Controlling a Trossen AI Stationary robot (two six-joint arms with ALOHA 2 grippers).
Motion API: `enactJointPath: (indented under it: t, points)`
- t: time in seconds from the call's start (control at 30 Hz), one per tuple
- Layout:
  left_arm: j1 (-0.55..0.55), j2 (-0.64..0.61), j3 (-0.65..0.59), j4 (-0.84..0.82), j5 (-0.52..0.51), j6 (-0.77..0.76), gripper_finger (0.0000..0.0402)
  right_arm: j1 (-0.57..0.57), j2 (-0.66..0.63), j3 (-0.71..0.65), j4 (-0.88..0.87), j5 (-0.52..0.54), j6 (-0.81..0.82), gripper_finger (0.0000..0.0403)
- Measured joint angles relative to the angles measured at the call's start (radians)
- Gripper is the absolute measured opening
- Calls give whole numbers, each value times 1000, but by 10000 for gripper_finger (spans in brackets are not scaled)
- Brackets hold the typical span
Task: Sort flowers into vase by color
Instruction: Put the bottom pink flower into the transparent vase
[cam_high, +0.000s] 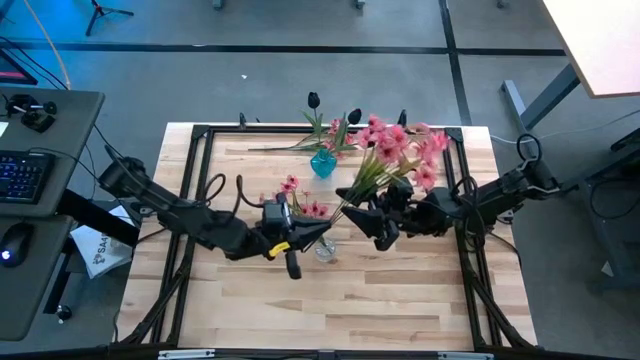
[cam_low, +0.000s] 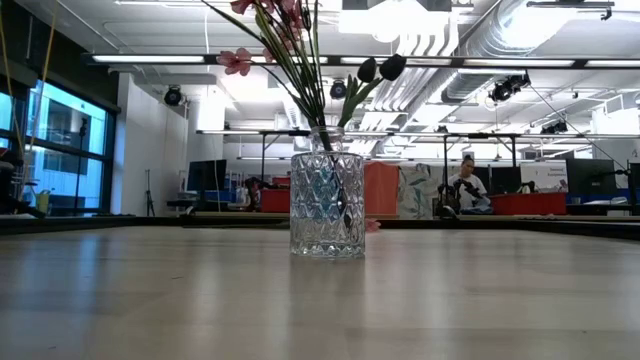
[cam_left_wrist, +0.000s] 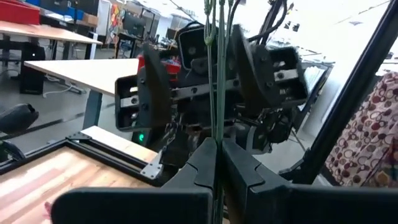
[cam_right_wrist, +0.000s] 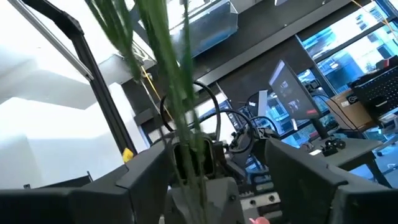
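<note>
My left gripper (cam_high: 320, 232) is shut on the green stems (cam_left_wrist: 216, 93) of a spray of pink flowers (cam_high: 400, 155), above the table's middle. My right gripper (cam_high: 368, 216) faces it from the right. It is open, with a finger (cam_left_wrist: 152, 99) on either side of the stems, and I see no touch. Just near of the left gripper stands a clear cut-glass vase (cam_low: 327, 205) with pink flowers (cam_low: 237, 60) in it. A small teal vase (cam_high: 322, 162) farther back holds black buds (cam_high: 313, 100), and some pink blossoms lie behind it. My left gripper pinches the bundle of thin green stems (cam_left_wrist: 216, 144) between its two fingers, toward the stems' lower end. The fingers reach in level from the table's left and lie across the stems. The spray is lifted clear of the table, its blossoms slanting off toward the far right.
A black metal frame (cam_high: 200, 135) runs round the wooden table top. A desk with a keyboard (cam_high: 20, 175) and a mouse stands off the left edge. Bare wood (cam_high: 400, 300) lies on the near side. A person (cam_low: 466, 185) sits far back in the room.
</note>
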Motion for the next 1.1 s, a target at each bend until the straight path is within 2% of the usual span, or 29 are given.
enactJointPath:
  t: [0.2,0.87,1.0,1.1]
  points:
    - [12,5,0,18,-1,-2,0,0,0,0,-4,1,0,208]
    - [12,5,0,-37,0,-27,0,0,0,0,-2,-15,-11,10]
    - [12,5,1,-41,-14,-24,7,0,0,0,-6,-16,-17,6]
    - [12,5,1,-51,-25,6,30,2,0,0,-8,-15,-20,3]
